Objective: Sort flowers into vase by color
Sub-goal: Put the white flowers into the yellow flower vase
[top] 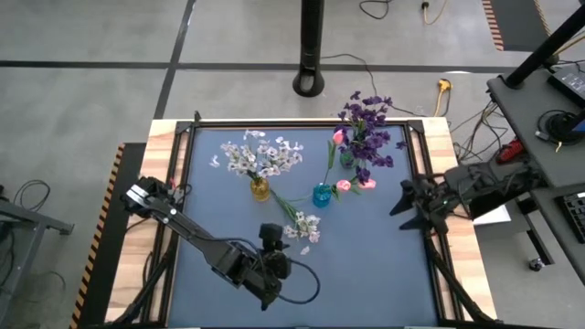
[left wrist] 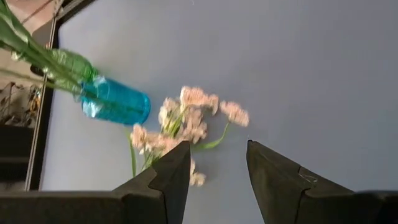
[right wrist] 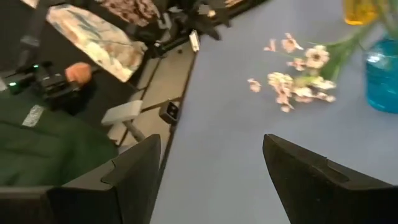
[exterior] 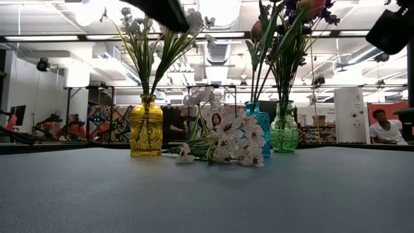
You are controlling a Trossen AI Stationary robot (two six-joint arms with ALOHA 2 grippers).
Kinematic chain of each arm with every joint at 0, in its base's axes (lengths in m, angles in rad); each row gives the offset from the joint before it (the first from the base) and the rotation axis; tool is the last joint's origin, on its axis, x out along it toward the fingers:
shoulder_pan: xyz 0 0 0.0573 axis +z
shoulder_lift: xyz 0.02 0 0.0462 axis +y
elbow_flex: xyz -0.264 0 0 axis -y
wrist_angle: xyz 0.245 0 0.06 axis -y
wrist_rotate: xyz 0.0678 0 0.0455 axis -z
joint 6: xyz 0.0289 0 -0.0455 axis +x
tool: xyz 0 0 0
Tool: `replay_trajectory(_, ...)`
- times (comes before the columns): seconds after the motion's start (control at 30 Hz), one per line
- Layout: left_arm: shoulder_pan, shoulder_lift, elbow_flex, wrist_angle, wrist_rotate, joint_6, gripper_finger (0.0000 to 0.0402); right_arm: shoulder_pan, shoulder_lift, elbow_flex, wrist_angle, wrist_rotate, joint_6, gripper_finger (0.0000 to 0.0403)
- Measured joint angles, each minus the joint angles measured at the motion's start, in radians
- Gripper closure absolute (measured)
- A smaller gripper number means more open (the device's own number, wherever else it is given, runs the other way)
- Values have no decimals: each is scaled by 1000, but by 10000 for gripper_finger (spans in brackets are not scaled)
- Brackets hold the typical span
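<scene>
Nearest the low camera lies 1 white blossom spray (exterior: 229, 145) on the blue mat (top: 366, 265), in front of the blue vase (top: 322, 195) and just beside the yellow vase (top: 260, 189). From above I see its stem running from the flower head back toward the gap between those 2 vases. I have the left gripper (top: 271, 239) hovering above the mat just beside the head, jaws partly apart and holding nothing; in its wrist view the spray sits straight ahead, past the fingertips. My right gripper (top: 398, 202) waits at the mat's right edge, jaws wide and empty, well apart from the spray. I judge the left arm nearer, and it should close across the stem.
</scene>
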Motion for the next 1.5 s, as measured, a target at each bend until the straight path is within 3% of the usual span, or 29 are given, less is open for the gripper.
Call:
replay_trajectory(0.33, 106, 4, -67, -17, 0, 30, 255, 83, 13, -74, 90, 145, -7, 129)
replay_trajectory(0.53, 166, 2, -193, 150, 55, 133, 224, 117, 51, -77, 172, 158, -103, 129)
replay_trajectory(0.83, 217, 2, -347, 247, 77, 142, 191, 132, 70, -84, 177, 236, -143, 129)
replay_trajectory(1.17, 304, 1, -444, 390, 41, 205, 188, 132, 82, -107, 223, 238, -163, 129)
replay_trajectory(1.4, 355, 4, -461, 477, 60, 287, 188, 132, 81, -132, 242, 244, -163, 129)
replay_trajectory(1.5, 384, 4, -463, 506, 118, 305, 188, 132, 81, -139, 247, 246, -163, 129)
